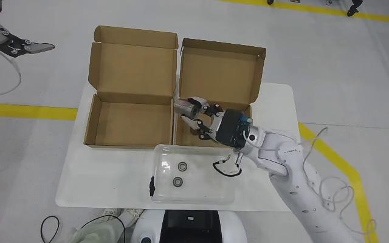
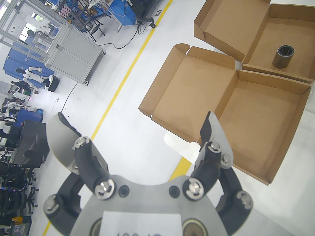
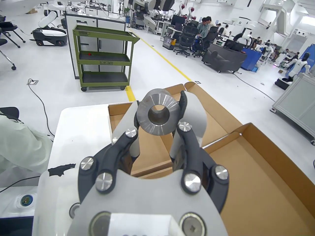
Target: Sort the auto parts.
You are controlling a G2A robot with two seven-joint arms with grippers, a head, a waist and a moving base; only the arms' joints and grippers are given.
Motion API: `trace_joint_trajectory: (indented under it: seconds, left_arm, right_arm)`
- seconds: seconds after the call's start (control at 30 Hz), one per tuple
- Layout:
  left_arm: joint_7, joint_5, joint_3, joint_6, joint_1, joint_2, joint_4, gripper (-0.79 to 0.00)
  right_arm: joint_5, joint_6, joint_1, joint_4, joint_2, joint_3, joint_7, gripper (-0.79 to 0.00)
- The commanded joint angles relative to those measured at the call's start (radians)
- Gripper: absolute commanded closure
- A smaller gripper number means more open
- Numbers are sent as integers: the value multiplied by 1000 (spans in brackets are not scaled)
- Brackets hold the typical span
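Right gripper [image 3: 158,104] is clamped on the steel bushing [image 3: 153,122], squeezing its round sides, with a cardboard box [image 3: 150,148] far below. I'd guess heavy, rigid, slick (polished metal), so grip mid-length. Left gripper [image 2: 134,124] hangs spread, nothing between.

Sticker [image 2: 141,223] on left gripper [image 2: 134,121]: characters cut off, unreadable.
Label [image 3: 140,224] on right gripper [image 3: 158,106]: print cut off, unreadable.
Cart plates [image 3: 106,63]: too small to read.

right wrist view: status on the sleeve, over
Right gripper shut on sleeve, above right box. Left gripper open, off to the side. Two bearings in tray. No obstruction seen.
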Motion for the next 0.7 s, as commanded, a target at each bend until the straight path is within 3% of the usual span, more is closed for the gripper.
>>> trace_joint_trajectory:
  seconds: [0.0, 0.3, 0.67]
  left_arm:
    - [0, 0, 0, 0, 0, 0, 0, -785]
    - [0, 0, 0, 0, 0, 0, 0, -785]
    - [0, 0, 0, 0, 0, 0, 0, -785]
  right_arm:
    - [1, 3, -19, 5, 3, 14, -5, 0]
    - [1, 29, -87, 52, 13, 64, 8, 0]
    - [17, 83, -88, 133, 10, 61, 80, 0]
